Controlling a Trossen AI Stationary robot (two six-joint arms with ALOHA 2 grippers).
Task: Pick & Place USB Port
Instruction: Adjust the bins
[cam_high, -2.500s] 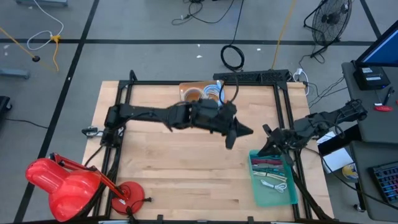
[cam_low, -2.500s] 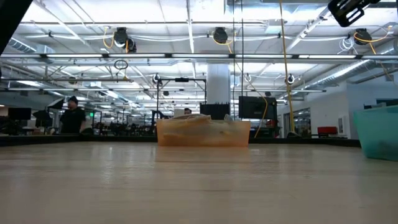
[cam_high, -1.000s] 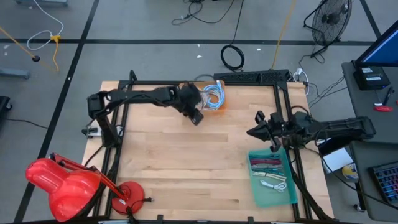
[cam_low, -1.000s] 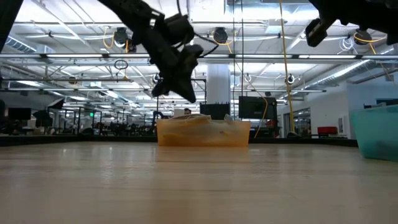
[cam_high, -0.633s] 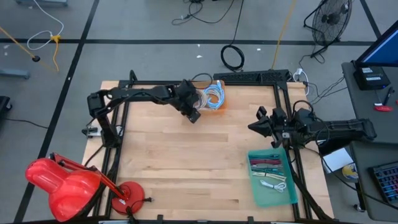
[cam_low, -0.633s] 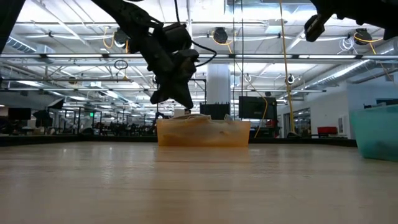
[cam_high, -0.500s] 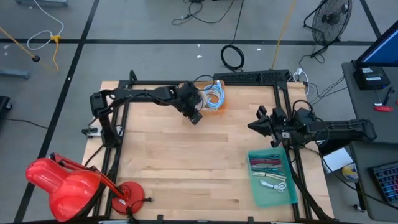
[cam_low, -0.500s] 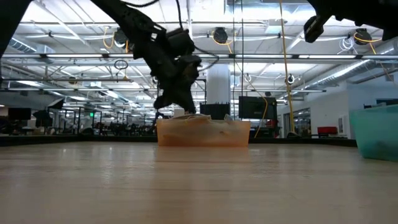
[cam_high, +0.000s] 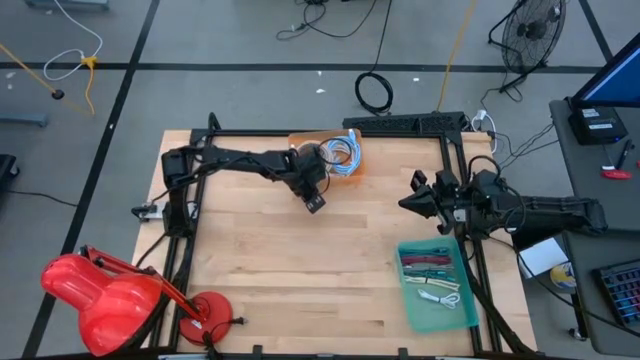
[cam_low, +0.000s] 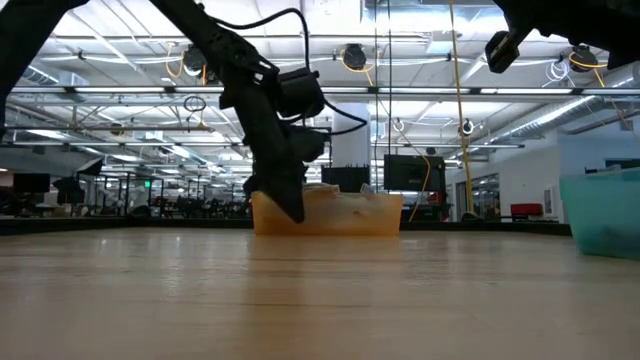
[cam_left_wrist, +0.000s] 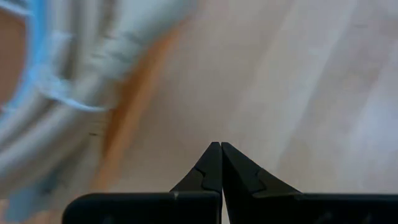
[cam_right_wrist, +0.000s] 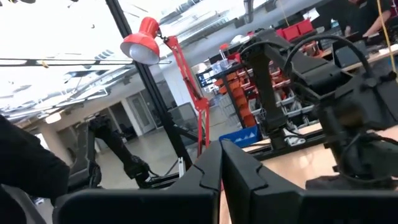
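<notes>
Reaching for a cable in the shallow orange plastic tray

My left gripper, closed and empty, sits just short of the coiled pale-blue cables; I'd open before descending.

high: overhead, whole table | low: tabletop lvl, shares orange bin | wrists: fwd, close

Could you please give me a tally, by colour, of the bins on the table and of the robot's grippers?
Orange bin, holding coiled cables: 1
Teal bin, holding small cables: 1
Dark grippers, both shut: 2, the left gripper beside the orange bin and the right gripper raised near the teal bin
Total: 4
</notes>
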